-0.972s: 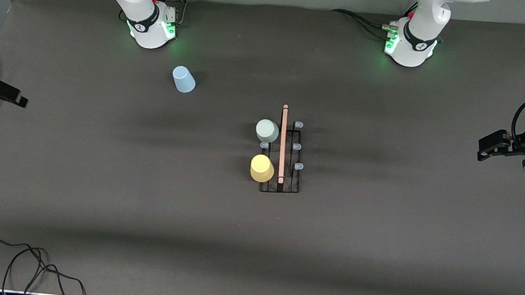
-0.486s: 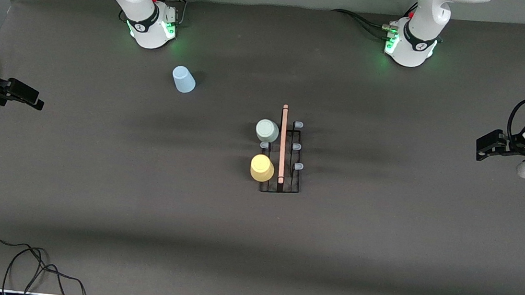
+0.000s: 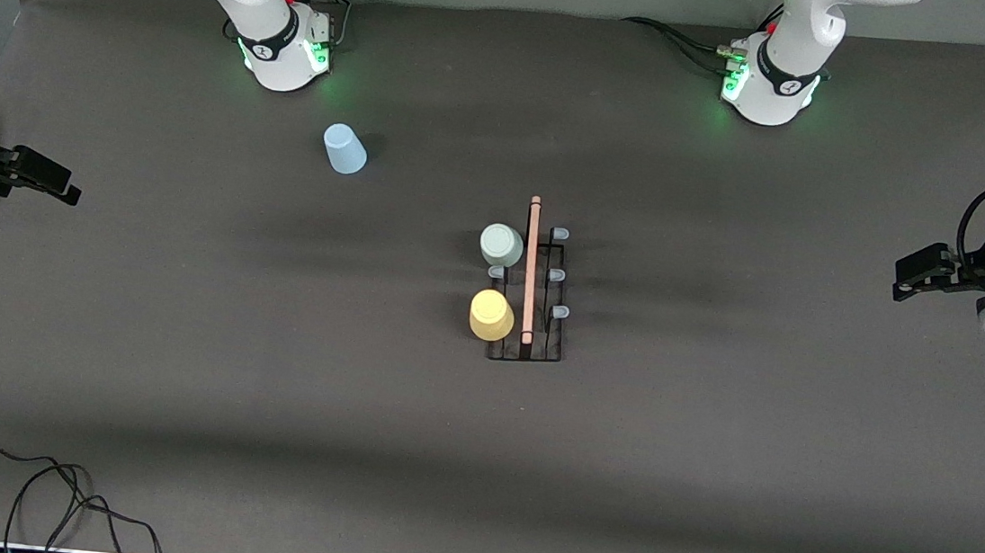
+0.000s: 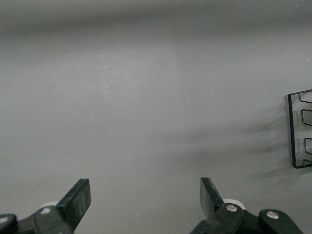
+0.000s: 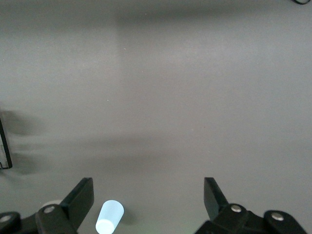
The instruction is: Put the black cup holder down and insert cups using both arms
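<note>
Both grippers, left gripper and right gripper, hang open at the table's ends, well apart from the central black cup holder.

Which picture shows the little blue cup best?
The front view: the light blue cup shows whole, upside down on the table near the right arm's base. The right wrist view shows it small, between the open right pincer fingers. The left wrist view misses it.

The left arm's black two-finger end effector hangs open at its end of the table; the right arm's black two-finger end effector hangs open likewise.
</note>
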You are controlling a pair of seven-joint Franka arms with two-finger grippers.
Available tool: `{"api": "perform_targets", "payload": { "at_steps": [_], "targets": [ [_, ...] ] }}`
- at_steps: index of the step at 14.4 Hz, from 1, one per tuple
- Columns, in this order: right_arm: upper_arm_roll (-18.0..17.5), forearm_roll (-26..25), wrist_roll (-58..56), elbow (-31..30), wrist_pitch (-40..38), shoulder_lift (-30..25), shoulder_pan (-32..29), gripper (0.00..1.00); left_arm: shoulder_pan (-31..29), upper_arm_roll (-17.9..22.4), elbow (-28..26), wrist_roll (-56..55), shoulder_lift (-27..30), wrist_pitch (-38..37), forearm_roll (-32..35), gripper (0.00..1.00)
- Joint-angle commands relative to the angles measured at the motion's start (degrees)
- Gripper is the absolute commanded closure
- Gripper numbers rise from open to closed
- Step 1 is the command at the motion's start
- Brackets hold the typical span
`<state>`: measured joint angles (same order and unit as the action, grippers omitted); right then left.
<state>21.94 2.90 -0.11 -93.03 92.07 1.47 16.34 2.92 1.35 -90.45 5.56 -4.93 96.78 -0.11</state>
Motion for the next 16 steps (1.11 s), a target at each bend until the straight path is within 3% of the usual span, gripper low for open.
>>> {"api": "perform_targets", "payload": {
  "at_steps": [1, 6, 11, 16],
  "targets": [
    [-9.25, -1.49, 0.11, -1.36, 0.39, -1.82, -8.58, 0.00, 0.16, 0.15, 0.01, -0.64, 0.45, -1.24, -0.59, 0.00],
    [-22.09, -1.67, 0.72, -1.36, -0.75, -2.44, -20.63, 0.00, 0.25, 0.06, 0.45, -0.64, 0.45, -1.15, -0.59, 0.00],
    [-25.01, -6.40, 4.42, 0.21, -0.75, -2.01, -20.48, 0.00, 0.42, -0.03, 0.45, -0.73, 0.45, -1.24, -0.50, 0.00],
    [-25.28, -6.42, 4.24, -0.04, -3.48, -2.88, -20.91, 0.00, 0.86, -0.20, 0.45, -1.26, 0.45, -0.98, -0.06, 0.00]
  ]
}}
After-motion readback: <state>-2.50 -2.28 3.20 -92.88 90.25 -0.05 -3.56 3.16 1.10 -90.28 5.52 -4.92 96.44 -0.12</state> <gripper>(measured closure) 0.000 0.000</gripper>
